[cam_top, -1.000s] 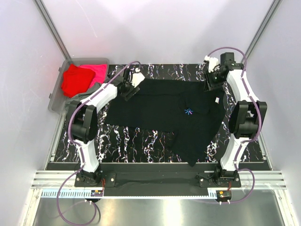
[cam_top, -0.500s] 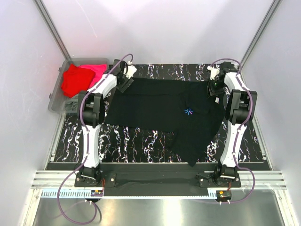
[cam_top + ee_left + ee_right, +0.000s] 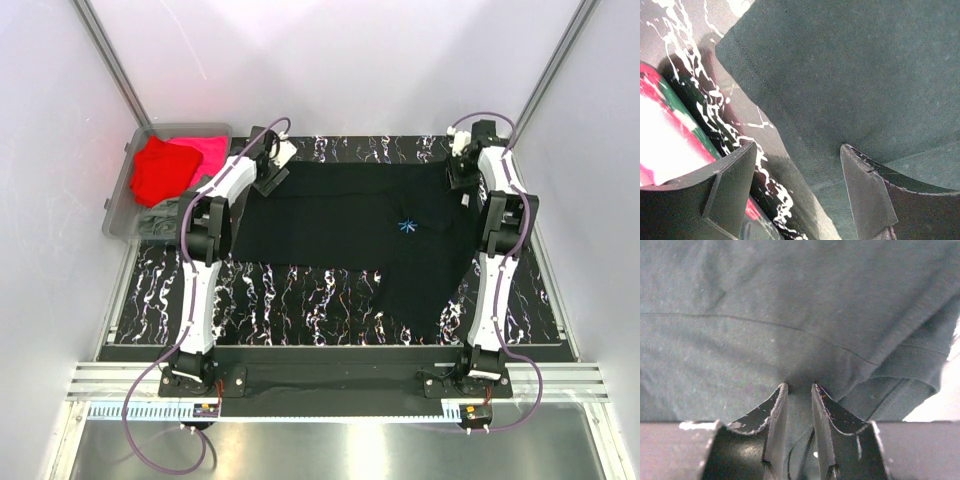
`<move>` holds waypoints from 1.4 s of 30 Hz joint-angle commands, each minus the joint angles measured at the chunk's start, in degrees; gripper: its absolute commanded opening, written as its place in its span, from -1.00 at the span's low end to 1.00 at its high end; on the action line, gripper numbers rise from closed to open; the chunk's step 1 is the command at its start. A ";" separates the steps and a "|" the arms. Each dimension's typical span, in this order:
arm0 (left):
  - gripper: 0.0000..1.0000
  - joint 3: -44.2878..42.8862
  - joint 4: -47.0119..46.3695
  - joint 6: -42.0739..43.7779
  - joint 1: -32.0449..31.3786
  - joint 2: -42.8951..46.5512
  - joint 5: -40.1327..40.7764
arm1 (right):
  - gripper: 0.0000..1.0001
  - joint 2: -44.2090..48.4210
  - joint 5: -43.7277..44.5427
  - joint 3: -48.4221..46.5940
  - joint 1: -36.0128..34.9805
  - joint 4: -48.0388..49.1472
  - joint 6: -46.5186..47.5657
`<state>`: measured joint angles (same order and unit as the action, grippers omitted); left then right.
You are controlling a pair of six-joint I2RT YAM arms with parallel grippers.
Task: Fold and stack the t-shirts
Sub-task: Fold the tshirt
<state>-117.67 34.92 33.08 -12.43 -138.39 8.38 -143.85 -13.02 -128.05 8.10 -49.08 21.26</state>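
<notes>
A black t-shirt [image 3: 350,225] with a tiny blue starburst [image 3: 406,226] lies spread on the marbled table. My left gripper [image 3: 268,178] hovers over its far left corner. In the left wrist view this gripper [image 3: 797,157] is open, with the shirt's hem [image 3: 790,125] lying loose between its fingers. My right gripper [image 3: 460,178] is at the far right corner. In the right wrist view it [image 3: 799,387] is shut on a pinch of the black cloth [image 3: 790,315]. Red [image 3: 160,170], pink [image 3: 207,150] and grey-green [image 3: 165,215] t-shirts lie in a bin.
The grey plastic bin [image 3: 118,205] stands off the table's far left corner, close to my left gripper; it shows as a red blur [image 3: 660,150] in the left wrist view. Bare marbled table [image 3: 290,300] lies in front of the shirt. White walls enclose the cell.
Both arms have stretched toward the far edge. The black t-shirt has slid back and slightly right, its far edge now straighter. The left jaws have widened a little.
</notes>
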 commanded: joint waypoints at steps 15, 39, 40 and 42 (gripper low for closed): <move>0.38 -3.97 1.73 -4.59 -2.08 1.62 2.34 | 0.09 -13.41 6.33 -27.35 -1.86 3.81 5.64; 0.37 31.09 6.48 -15.33 -7.00 30.02 -16.29 | -0.19 23.01 -13.62 20.40 -14.86 -0.40 12.58; 0.36 31.18 6.57 -15.33 -7.00 29.41 -16.12 | -0.19 21.87 -12.40 19.60 -15.04 -0.66 11.97; 0.36 31.01 6.65 -15.50 -6.82 28.44 -15.59 | -0.21 18.79 -11.34 16.71 -15.04 -1.63 11.62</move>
<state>-85.47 42.87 18.98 -19.62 -110.52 -5.39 -122.93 -25.54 -107.11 -7.86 -48.34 34.13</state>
